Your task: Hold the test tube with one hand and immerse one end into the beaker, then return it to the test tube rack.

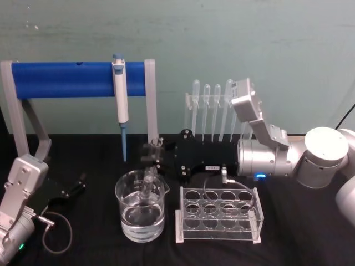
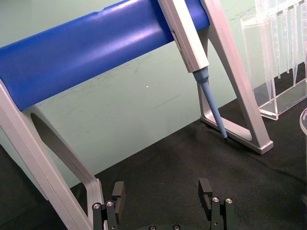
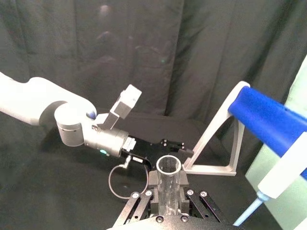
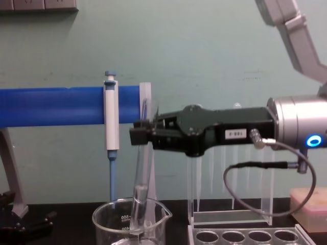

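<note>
The right gripper clamps the test tube, its lower end inside the beaker; dip straight down, keeping glass off glass. The rack sits at the beaker's 3 o'clock; the left gripper idles open-fingered at 9.

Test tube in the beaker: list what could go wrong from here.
1. The test tube hangs tilted from the right gripper, lower end inside the beaker; moving sideways before lifting clear could knock the rim.
2. The cable loops over the test tube rack; it might snag on the return.
3. Jaws grip smooth glass on its upper part; it may slip.
The left gripper sits parked, left side.
</note>
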Robot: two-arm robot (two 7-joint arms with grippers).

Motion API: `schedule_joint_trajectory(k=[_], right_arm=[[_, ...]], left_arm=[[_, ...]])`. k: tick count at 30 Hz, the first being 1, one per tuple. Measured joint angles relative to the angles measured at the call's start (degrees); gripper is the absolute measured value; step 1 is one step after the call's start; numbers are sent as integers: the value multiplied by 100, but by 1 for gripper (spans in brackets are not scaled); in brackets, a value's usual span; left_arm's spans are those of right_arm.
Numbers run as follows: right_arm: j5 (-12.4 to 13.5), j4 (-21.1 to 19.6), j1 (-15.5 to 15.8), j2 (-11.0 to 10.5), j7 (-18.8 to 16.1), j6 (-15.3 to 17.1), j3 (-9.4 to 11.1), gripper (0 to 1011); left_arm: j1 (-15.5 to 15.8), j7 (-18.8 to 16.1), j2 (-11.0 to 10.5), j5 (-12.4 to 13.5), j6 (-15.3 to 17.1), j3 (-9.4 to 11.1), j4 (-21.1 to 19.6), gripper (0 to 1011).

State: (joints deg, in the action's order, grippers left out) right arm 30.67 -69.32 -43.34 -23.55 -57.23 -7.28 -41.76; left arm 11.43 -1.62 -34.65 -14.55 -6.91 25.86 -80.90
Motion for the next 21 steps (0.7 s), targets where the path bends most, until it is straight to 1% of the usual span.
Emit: schedule_joint_trajectory(k=[10, 14, 21], right_arm=[[108, -347, -82, -187, -9, 43, 56, 226], [149, -563, -82, -310, 0, 82, 81, 226], [233, -1063, 37, -643, 147, 177, 177, 225]], left_arm=[[0, 0, 0, 0, 0, 0, 0, 1000], [0, 0, 0, 0, 0, 0, 0, 1000], [0, 0, 0, 0, 0, 0, 0, 1000]])
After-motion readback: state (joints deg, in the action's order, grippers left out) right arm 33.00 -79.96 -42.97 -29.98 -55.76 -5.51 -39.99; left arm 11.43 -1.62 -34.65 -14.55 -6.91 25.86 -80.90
